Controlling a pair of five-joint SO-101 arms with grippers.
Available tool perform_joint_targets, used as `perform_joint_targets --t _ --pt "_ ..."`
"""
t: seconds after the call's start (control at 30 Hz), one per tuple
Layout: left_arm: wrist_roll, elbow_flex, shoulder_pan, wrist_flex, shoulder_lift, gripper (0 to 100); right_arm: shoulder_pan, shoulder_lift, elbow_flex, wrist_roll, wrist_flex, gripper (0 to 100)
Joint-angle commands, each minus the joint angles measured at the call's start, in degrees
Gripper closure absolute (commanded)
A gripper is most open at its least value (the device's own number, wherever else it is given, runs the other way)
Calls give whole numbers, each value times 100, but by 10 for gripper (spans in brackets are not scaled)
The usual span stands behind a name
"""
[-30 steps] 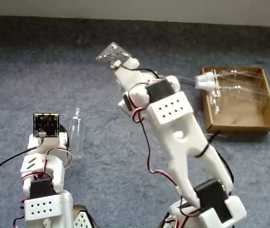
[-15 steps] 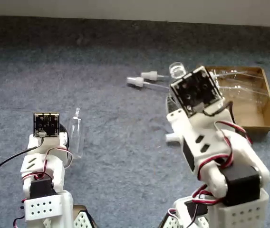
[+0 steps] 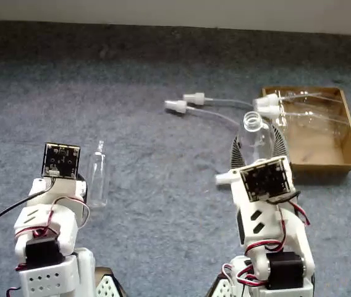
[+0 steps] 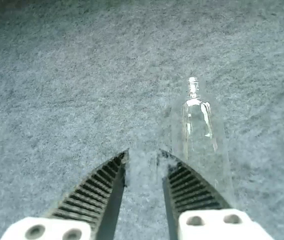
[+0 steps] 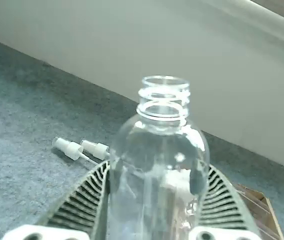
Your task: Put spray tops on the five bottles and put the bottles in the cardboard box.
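Drawn back beside the part-filled cardboard box (image 3: 314,166), my right hand (image 3: 257,141) gripped a capless bottle (image 3: 254,127), left hand (image 4: 143,159) ajar and empty, three spray tops (image 3: 177,106) unused.

The high view looks down from behind both arms (image 3: 46,229), across the carpet (image 3: 157,167) to the wall (image 3: 163,9). The left wrist view faces steeply down, close to the carpet, sharing the lying bottle (image 3: 97,173) with it. The right wrist view faces nearly level, wallward, sharing the spray tops (image 3: 194,98).
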Motion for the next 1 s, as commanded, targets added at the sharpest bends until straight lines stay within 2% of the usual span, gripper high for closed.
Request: perform_joint_targets --t 0.0,0.1,0.27,0.43,0.63,0.8,0.97 --pt "-668 -822 171 765 -31 934 110 -629 585 -457 -453 859" --pt "-1099 -1367 163 1310 22 935 110 -681 892 -501 -453 859" --pt "-1196 -2580 154 2444 40 935 110 -585 1086 -536 -462 859" --pt "-1574 -3521 127 3059 365 936 207 -611 1305 -545 -462 859" --pt "-1679 -4620 154 3182 1938 937 330 -611 1481 -615 -470 859" --pt "-1688 -5305 215 3147 2976 934 1024 -611 1446 -1380 -470 859" --pt "-1688 -5657 1209 3147 3881 934 1420 -611 1446 -1626 -470 859"
